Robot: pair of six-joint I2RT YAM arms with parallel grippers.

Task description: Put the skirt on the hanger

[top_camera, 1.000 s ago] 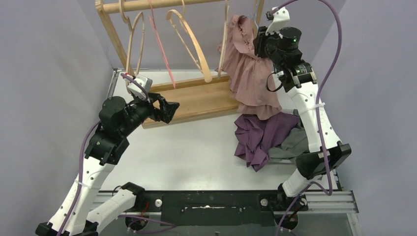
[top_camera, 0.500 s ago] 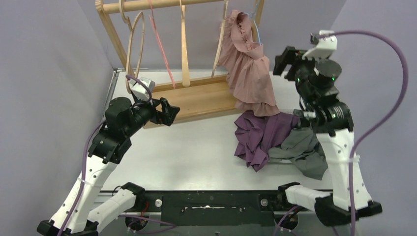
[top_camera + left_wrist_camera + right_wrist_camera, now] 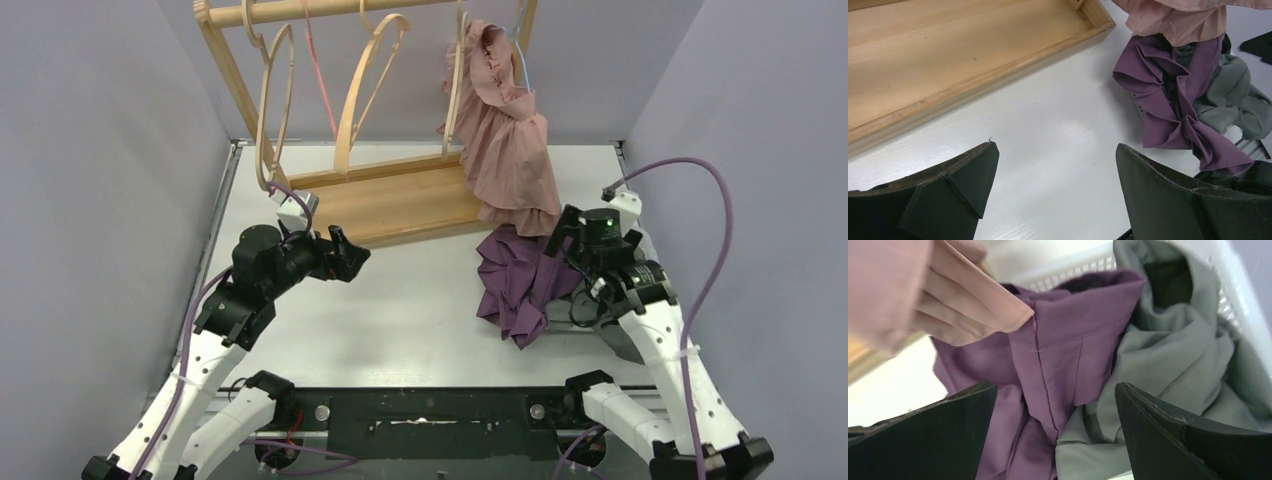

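Note:
The pink skirt [image 3: 505, 130] hangs from a thin light-blue hanger [image 3: 524, 70] at the right end of the wooden rack; its hem shows in the left wrist view [image 3: 1173, 17] and the right wrist view [image 3: 893, 290]. No gripper touches it. My right gripper [image 3: 562, 240] [image 3: 1055, 385] stands open, low over a purple garment [image 3: 1058, 355] and a grey garment [image 3: 1168, 355], with nothing between its fingers. My left gripper [image 3: 352, 256] [image 3: 1055, 146] is open above bare table, in front of the rack's base.
Wooden hangers [image 3: 365, 90] [image 3: 275, 100] dangle from the rack's rail above its wooden base tray [image 3: 400, 200]. The purple garment [image 3: 520, 280] spills out of a white basket [image 3: 1238, 305] onto the table at the right. Grey walls close in both sides.
My right gripper has opened, let go of the pink skirt at the rack and swung down over the purple and grey garments. The wooden hangers have swung. The left arm moved down slightly.

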